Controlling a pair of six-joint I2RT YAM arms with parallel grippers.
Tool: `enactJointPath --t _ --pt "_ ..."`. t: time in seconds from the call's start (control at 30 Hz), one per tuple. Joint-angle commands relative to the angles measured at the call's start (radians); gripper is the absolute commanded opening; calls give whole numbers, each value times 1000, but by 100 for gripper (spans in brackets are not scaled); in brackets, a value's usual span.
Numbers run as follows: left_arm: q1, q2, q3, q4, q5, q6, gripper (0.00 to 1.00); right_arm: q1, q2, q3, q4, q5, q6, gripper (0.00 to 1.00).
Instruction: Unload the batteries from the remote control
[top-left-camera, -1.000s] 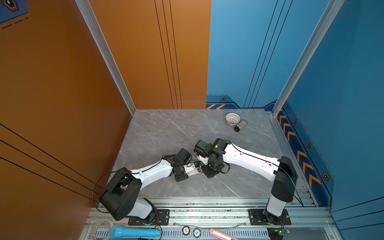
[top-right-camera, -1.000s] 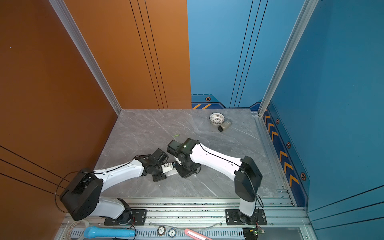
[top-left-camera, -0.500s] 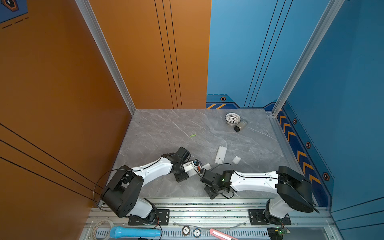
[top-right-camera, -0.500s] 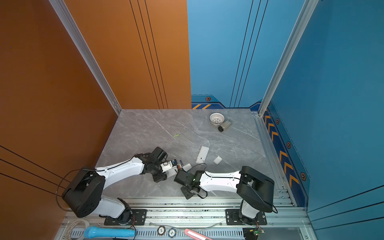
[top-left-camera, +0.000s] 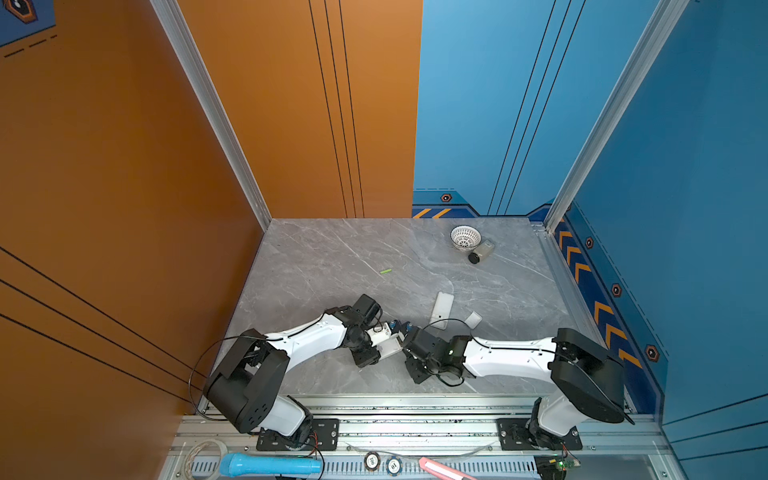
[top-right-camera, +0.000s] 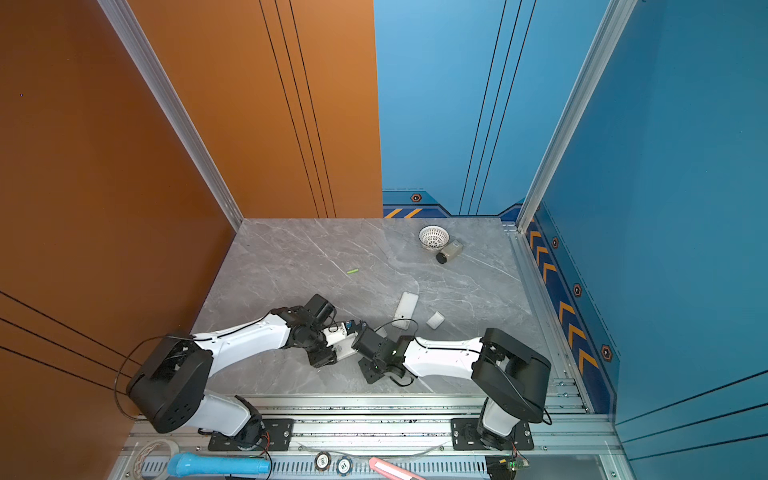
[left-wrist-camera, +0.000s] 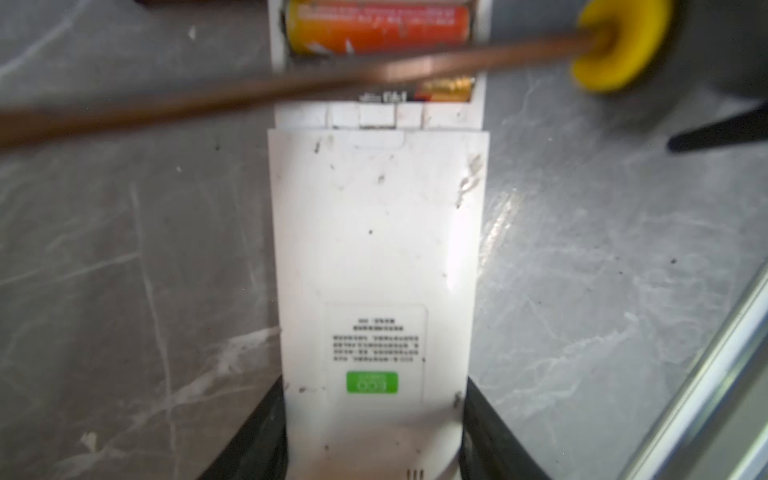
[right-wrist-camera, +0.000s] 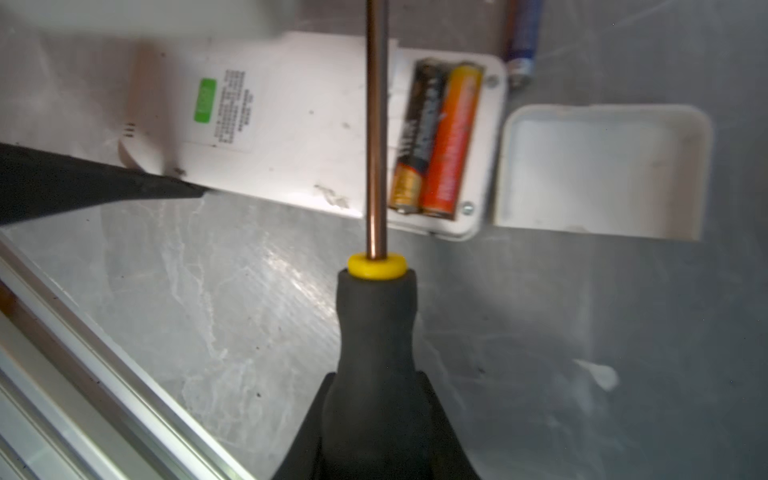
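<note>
The white remote control (left-wrist-camera: 374, 249) lies back-up on the grey table, and my left gripper (left-wrist-camera: 374, 415) is shut on its label end. Its compartment is uncovered, with two batteries inside: an orange-red one (right-wrist-camera: 453, 137) and a black-and-gold one (right-wrist-camera: 419, 133). A bluish battery (right-wrist-camera: 521, 37) lies on the table just past the compartment end. A light green battery (top-left-camera: 385, 271) lies farther back. My right gripper (right-wrist-camera: 376, 415) is shut on the black-and-yellow screwdriver (right-wrist-camera: 376, 324), whose shaft crosses above the remote beside the compartment. In both top views the two grippers meet at the remote (top-left-camera: 390, 348).
A white cover (right-wrist-camera: 598, 170) lies hollow side up next to the remote's open end. A second white remote (top-left-camera: 441, 309) and a small white cover (top-left-camera: 473, 319) lie behind the right arm. A white mesh bowl (top-left-camera: 465, 237) and a tipped jar (top-left-camera: 481, 252) sit at the back right. A metal rail (top-left-camera: 415, 411) borders the front.
The right arm moved down and slightly toward the front edge, to the remote's open end with the screwdriver. The left arm has hardly moved.
</note>
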Motion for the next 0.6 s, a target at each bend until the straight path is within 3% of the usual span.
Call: enactJointPath --t 0.0,0.07,0.17,0.33,0.4,0.43,0.57 --pt "25 -3 16 -39 -40 4 29 -49 -49 60 -162 -52 -60 0" --pt "47 -14 37 -39 -46 -28 54 -68 -58 85 -232 -64 -96 0" --pt "85 -75 69 -43 -46 -74 78 -125 -74 107 -298 -107 -129 0" --pt "141 -257 108 -41 26 -167 88 -203 -85 174 -391 -126 -204 0" --pt "154 -327 115 -13 58 -226 99 -222 -86 192 -397 -126 -225 0" --pt "160 -358 117 5 90 -260 98 -232 -83 201 -397 -133 -236 0" --pt "163 -386 175 46 179 -539 98 -244 -69 259 -406 -163 -289 0"
